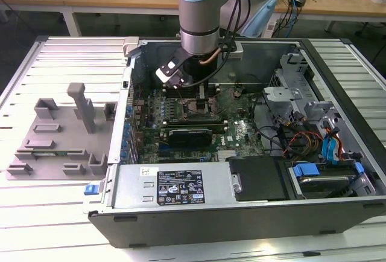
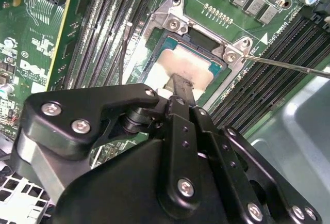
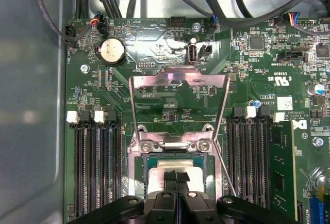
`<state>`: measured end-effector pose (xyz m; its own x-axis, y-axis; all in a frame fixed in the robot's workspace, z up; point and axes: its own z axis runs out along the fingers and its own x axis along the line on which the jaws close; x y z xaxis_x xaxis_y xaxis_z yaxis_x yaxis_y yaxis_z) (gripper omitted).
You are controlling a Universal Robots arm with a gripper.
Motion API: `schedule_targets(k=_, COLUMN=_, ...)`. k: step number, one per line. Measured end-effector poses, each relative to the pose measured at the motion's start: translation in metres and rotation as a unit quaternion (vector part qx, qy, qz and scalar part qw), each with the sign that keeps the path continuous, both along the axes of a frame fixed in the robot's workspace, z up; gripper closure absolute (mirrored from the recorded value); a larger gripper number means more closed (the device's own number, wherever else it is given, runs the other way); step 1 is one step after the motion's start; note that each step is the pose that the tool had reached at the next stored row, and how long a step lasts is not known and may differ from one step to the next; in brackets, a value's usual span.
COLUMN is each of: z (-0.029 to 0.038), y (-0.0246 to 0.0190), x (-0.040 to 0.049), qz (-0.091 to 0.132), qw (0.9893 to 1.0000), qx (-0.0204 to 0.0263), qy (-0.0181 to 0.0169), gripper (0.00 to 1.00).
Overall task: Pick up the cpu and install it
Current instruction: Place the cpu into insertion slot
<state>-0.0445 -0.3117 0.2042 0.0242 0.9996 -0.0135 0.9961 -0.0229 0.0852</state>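
Install step: the cpu (image 3: 154, 176) lies in its socket (image 3: 175, 145), fingers (image 3: 171, 180) pinched narrow atop it; seating needs it flat.

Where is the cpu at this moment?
In both wrist views the cpu lies in the motherboard socket, between the memory slots, under the gripper.
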Motion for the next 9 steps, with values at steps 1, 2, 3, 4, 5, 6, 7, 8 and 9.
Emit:
schedule_targets(k=1, z=-0.0004, y=0.0000, x=-0.0002, qz=0.000, qw=1.0000, qx=0.0002, qy=-0.0004, gripper=0.89)
schedule_targets(k=2, z=-0.0007, y=0.0000, x=-0.0004, qz=0.000, qw=1.0000, qx=0.0003, qy=-0.0006, gripper=0.89)
schedule_targets(k=3, z=-0.0009, y=0.0000, x=-0.0004, qz=0.000, qw=1.0000, qx=0.0002, qy=-0.0007, gripper=0.89)
schedule_targets(k=4, z=-0.0010, y=0.0000, x=-0.0003, qz=0.000, qw=1.0000, qx=0.0004, qy=-0.0008, gripper=0.89)
schedule_targets(k=5, z=-0.0011, y=0.0000, x=-0.0003, qz=0.000, qw=1.0000, qx=0.0004, qy=-0.0009, gripper=0.89)
schedule_targets(k=6, z=-0.0011, y=0.0000, x=-0.0004, qz=0.000, qw=1.0000, qx=0.0004, qy=-0.0008, gripper=0.89)
schedule_targets(k=7, z=-0.0012, y=0.0000, x=-0.0003, qz=0.000, qw=1.0000, qx=0.0004, qy=-0.0008, gripper=0.89)
schedule_targets(k=8, z=-0.0012, y=0.0000, x=-0.0003, qz=0.000, qw=1.0000, qx=0.0004, qy=-0.0008, gripper=0.89)
schedule_targets(k=9, z=-0.0003, y=0.0002, x=-0.0003, qz=0.000, qw=1.0000, qx=0.0008, qy=-0.0011, gripper=0.89)
